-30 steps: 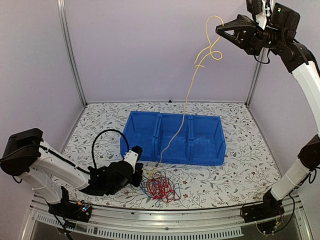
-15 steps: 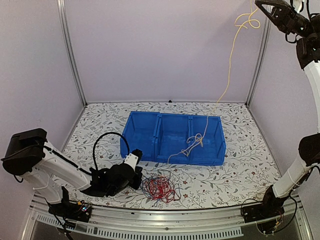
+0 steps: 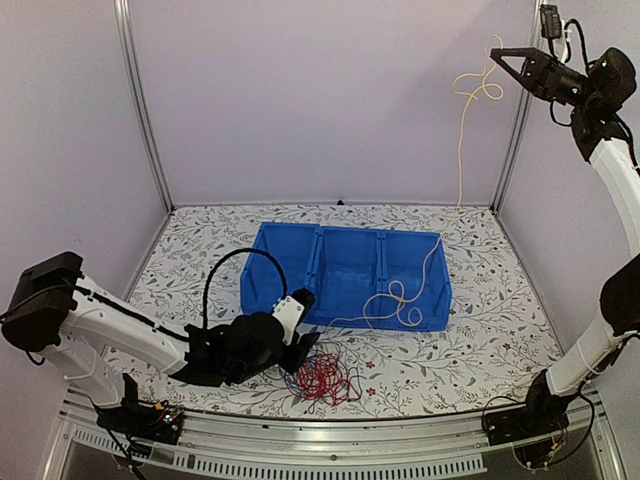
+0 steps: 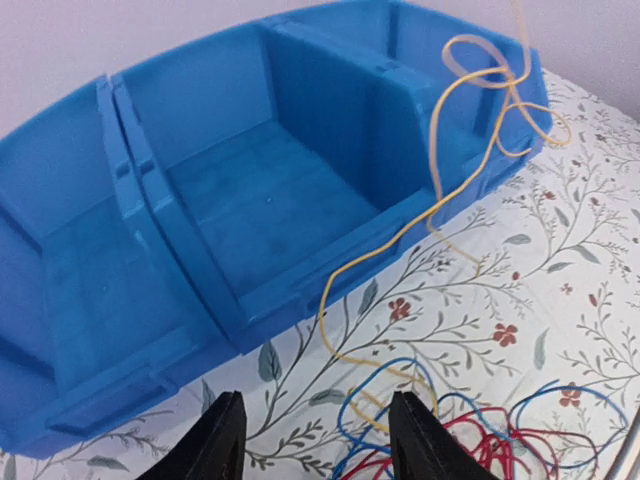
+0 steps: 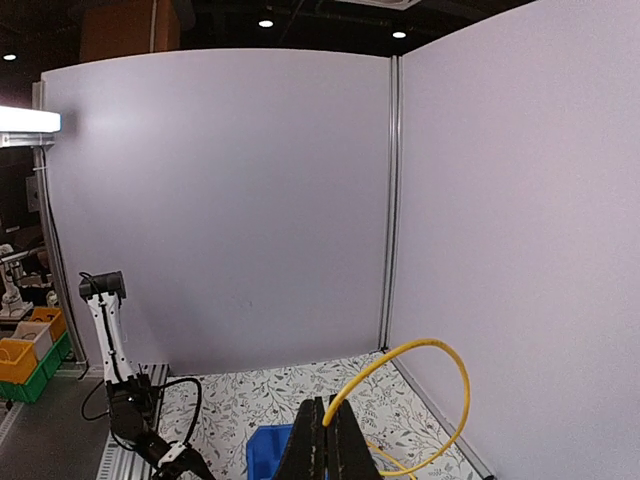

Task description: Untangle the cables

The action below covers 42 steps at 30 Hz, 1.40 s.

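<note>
Floral table [image 3: 480, 340] holds one bin [image 3: 264, 268]; right jaws pinch one yellow cable [image 3: 460, 150], left jaws gape by seemingly several red-blue cables [image 3: 322, 378].

Bin: blue plastic three-compartment bin [image 3: 290, 262], centre of floral-patterned table [image 3: 490, 340].
Tangle: heap of thin red and dark-blue wires [image 3: 322, 378], before bin, just right of left gripper [image 3: 306, 348].
Strand: thin yellow-tan wire [image 3: 461, 150], from right gripper [image 3: 503, 55] high rear-right past bin's right compartment, then to heap.

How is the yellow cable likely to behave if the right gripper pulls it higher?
Likely very floppy: the yellow cable hangs slack from the right gripper and loops over the blue bin. Probably light: one pinch carries it. Its low end reaches the red and blue tangle, so it may snag.
</note>
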{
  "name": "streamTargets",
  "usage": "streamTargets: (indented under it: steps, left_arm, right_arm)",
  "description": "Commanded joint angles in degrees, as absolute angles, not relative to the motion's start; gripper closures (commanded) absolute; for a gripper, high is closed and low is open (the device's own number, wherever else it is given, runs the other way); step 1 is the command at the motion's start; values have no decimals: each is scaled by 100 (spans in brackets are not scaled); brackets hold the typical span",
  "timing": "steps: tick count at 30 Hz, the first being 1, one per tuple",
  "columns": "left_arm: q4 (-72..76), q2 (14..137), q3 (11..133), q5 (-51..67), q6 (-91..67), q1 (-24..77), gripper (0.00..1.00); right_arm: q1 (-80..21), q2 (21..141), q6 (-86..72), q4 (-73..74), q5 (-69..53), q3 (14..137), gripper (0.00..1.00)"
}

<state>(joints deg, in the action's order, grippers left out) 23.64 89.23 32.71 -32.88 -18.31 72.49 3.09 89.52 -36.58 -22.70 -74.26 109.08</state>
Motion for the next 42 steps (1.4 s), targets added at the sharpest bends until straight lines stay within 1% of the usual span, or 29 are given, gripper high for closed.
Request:
streamTargets:
  steps: [1, 6, 8, 11, 18, 25, 28, 33, 39, 42]
  left_arm:
    - [2683, 8698, 3796, -2802, -894, 7553, 48]
    - [2784, 9101, 4381, -2204, -351, 7520, 45]
    - [2416, 9357, 4732, -1818, -220, 7406, 45]
    - [1725, 9747, 5321, -1575, -157, 7195, 46]
    - [1885, 10099, 5559, -650, -62, 6578, 51]
    - [2096, 10640, 5991, 71, 182, 6339, 53]
    - [2043, 10877, 6243, 355, 254, 6325, 55]
    - [2109, 11116, 6489, 375, 173, 6311, 66]
    - [2224, 11265, 6495, 161, 41, 6287, 86]
    - [2328, 11255, 6366, 23, 18, 6279, 94]
  right_arm:
    - [334, 8468, -3409, -2163, -7499, 10421, 100]
    - [333, 8271, -3362, -2162, -7514, 10071, 100]
    - [332, 8213, -3359, -2162, -7504, 9986, 100]
    - [334, 8150, -3349, -2145, -7524, 9918, 100]
    - [312, 8010, -3448, -2148, -7558, 9906, 100]
    - [272, 7915, -3532, -2140, -7556, 9909, 100]
    - [272, 7902, -3534, -2126, -7528, 9955, 100]
    - [272, 7893, -3606, -2115, -7517, 10032, 100]
    - [272, 7859, -3638, -2103, -7514, 10072, 100]
    - [272, 7841, -3632, -2084, -7515, 10072, 100]
